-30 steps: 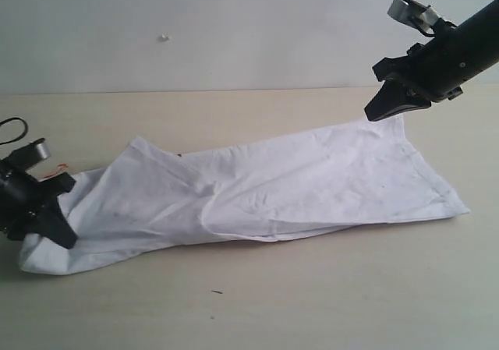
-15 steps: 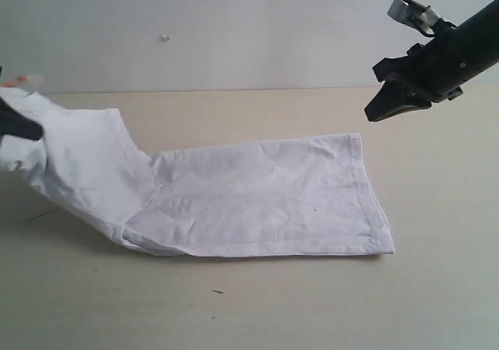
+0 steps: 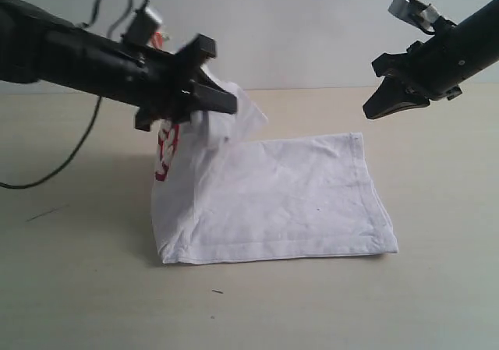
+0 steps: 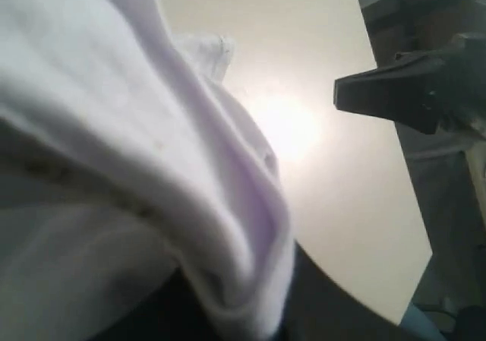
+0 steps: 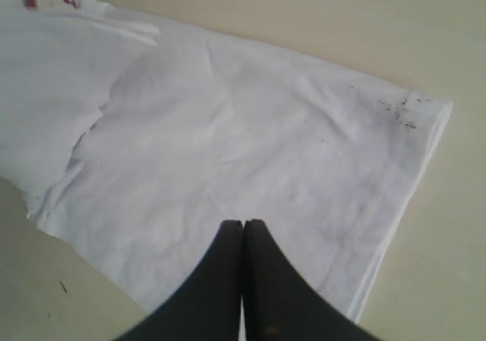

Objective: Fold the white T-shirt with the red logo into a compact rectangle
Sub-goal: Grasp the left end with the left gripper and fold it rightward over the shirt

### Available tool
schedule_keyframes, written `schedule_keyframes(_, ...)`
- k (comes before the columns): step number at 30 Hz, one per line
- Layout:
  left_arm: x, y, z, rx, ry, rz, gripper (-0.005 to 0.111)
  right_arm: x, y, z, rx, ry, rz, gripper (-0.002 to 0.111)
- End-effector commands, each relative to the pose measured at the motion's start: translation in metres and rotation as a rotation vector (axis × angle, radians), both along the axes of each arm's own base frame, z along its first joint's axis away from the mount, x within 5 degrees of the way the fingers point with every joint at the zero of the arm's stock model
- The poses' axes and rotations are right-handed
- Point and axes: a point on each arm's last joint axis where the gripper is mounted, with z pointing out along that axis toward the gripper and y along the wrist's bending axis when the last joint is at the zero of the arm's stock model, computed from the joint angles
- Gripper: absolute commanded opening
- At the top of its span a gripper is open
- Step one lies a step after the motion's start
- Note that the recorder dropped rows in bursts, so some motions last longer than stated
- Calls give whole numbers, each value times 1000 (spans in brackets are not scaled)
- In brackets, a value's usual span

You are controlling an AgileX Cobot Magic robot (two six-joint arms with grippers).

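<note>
The white T-shirt with the red logo lies partly flat on the table, its left end lifted into the air. My left gripper is shut on that raised end, and the cloth hangs from it down to the fold. The red logo shows on the hanging part. In the left wrist view the bunched cloth fills the left half or so of the frame, pinched in my left gripper. My right gripper hovers shut and empty above the shirt's far right corner. The right wrist view shows my right gripper above the flat shirt.
The pale wooden table extends all around the shirt, with a plain wall behind. A black cable loops down from the left arm onto the table at the left. A small dark speck lies near the front edge.
My left gripper has carried the shirt's left end up and to the right, over the flat part, turning the red logo into view. The right arm has stayed in place.
</note>
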Motion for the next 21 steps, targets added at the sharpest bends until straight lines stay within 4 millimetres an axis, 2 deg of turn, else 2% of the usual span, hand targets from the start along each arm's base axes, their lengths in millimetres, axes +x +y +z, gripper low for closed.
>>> schedule_keyframes(1, -10, -47, -34, 36, 12, 7, 0, -1, 1, 11, 11, -23, -13, 0)
schedule_keyframes(3, -14, -66, -50, 40, 32, 4, 0, -1, 2, 11, 15, -23, -15, 0)
schedule_keyframes(8, -23, -112, -59, 10, 4, -123, 1, -1, 2, 11, 17, -22, -14, 0)
schedule_keyframes(9, -24, -126, -60, -5, -8, -156, 10, -1, 2, 11, 17, -22, -14, 0)
schedule_keyframes(10, -25, -131, -60, -10, -11, -168, 16, -2, 2, 11, 17, -21, -13, 0)
schedule_keyframes(12, -26, -141, -64, -17, -11, -190, 36, -2, 2, 11, 18, -19, -11, 0)
schedule_keyframes(13, -27, -144, -65, -22, -7, -205, 49, -2, 2, 11, 18, -19, -11, 0)
schedule_keyframes(14, -26, -148, -70, -29, 7, -222, 79, -2, 2, 11, 18, -19, -11, 0)
schedule_keyframes(16, -28, -151, -72, -45, 13, -276, 105, -2, 2, 11, 18, -19, -11, 0)
schedule_keyframes(19, -19, -141, -65, -74, 1, -324, 102, -2, 1, 10, 6, -17, -6, 0)
schedule_keyframes(21, -12, -124, -59, -72, -5, -396, 102, -3, -1, 9, -20, -4, -17, 0)
